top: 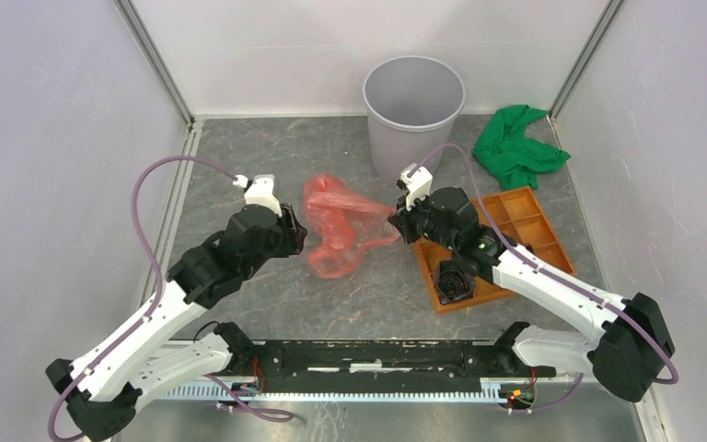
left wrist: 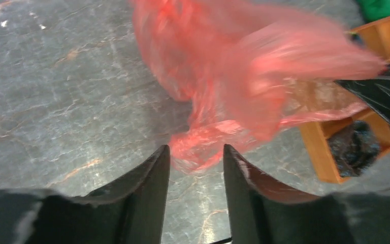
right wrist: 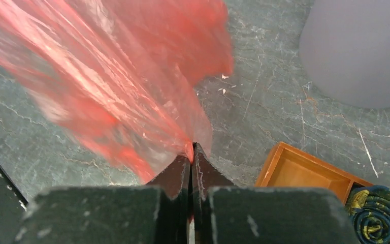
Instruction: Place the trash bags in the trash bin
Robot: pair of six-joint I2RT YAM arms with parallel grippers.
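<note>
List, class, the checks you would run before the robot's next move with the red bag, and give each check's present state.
1. Right gripper shut on the trash bag: ok, film is pinched between its fingertips.
2. Left gripper gripping the bag: not ok, jaws open, film just ahead of them.
3. Trash bin upright with its mouth open: ok.
4. Bag fully lifted: cannot tell.
5. Green cloth out of the bin's mouth: ok, it lies beside the bin.
</note>
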